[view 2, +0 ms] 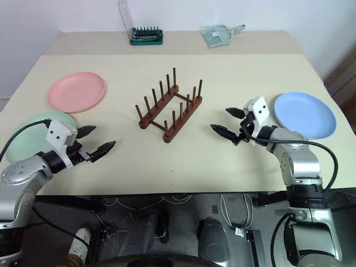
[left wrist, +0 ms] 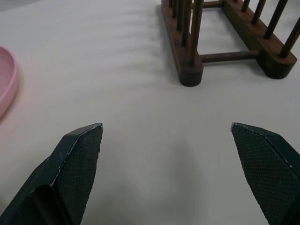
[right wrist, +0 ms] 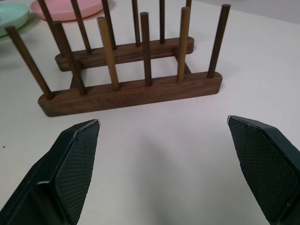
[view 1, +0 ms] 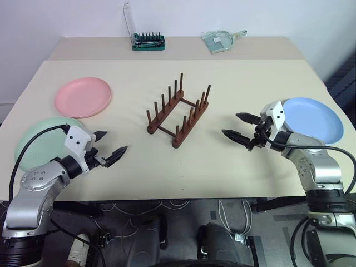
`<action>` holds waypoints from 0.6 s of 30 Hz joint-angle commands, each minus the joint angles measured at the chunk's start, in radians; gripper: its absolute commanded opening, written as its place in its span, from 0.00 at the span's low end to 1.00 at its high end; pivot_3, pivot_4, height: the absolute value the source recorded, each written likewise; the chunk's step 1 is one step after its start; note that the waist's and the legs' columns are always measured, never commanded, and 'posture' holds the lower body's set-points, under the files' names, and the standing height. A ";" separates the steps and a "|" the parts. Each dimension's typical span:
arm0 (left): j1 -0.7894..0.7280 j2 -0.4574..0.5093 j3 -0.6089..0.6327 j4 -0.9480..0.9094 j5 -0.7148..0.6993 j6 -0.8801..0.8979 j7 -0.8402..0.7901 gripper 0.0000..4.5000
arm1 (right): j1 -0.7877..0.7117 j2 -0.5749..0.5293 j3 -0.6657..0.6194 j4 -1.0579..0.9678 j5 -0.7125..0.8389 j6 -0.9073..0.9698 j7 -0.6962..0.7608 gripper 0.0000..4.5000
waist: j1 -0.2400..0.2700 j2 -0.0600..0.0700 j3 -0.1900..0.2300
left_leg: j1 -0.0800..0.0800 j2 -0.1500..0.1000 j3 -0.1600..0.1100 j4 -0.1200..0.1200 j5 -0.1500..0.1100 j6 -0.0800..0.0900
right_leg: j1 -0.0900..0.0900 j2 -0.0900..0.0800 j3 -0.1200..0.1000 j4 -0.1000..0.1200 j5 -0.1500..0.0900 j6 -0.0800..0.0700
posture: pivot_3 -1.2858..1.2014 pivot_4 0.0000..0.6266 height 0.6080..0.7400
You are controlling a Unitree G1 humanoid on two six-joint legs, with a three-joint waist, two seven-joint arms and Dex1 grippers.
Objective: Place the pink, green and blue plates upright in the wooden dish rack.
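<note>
The wooden dish rack (view 1: 179,114) stands empty at the middle of the table, its pegs upright. The pink plate (view 1: 83,96) lies flat at the far left. Nearer on the left lies the green plate (view 1: 39,139), partly behind my left arm. The blue plate (view 1: 314,118) lies flat at the right, just behind my right wrist. My left gripper (view 1: 110,146) hovers open to the rack's left, holding nothing. My right gripper (view 1: 239,127) hovers open to the rack's right, also holding nothing. Both point toward the rack, seen close in the wrist views (left wrist: 190,70) (right wrist: 131,91).
At the table's far edge sit a green screwdriver bit set with a clear lid (view 1: 147,40) and a pale green dustpan-like object (view 1: 219,40). Bare tabletop (view 1: 183,167) stretches between the rack and the front edge.
</note>
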 commanded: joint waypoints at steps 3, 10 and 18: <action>-0.025 0.016 0.005 0.000 0.000 -0.013 -0.015 1.00 | -0.001 0.014 -0.012 -0.039 0.015 -0.022 -0.007 0.99 | -0.001 0.000 0.000 | 0.000 0.000 0.000 0.000 0.000 0.000 | 0.000 0.000 0.000 0.000 0.000 0.000 | 0.52 0.24 0.98; -0.021 0.006 -0.023 -0.015 -0.008 -0.003 -0.035 1.00 | 0.003 0.013 -0.011 -0.053 0.020 -0.014 -0.006 0.99 | -0.001 0.000 0.000 | 0.000 0.000 0.000 0.000 0.000 0.000 | 0.000 0.000 0.001 0.000 0.000 0.000 | 0.52 0.24 0.98; -0.002 -0.041 -0.111 -0.081 -0.045 0.053 -0.049 1.00 | 0.094 0.002 -0.017 -0.155 0.043 0.038 -0.022 0.99 | 0.001 0.000 0.000 | 0.000 0.000 0.000 0.000 0.000 0.000 | 0.000 0.000 0.001 0.000 0.000 0.000 | 0.52 0.24 0.98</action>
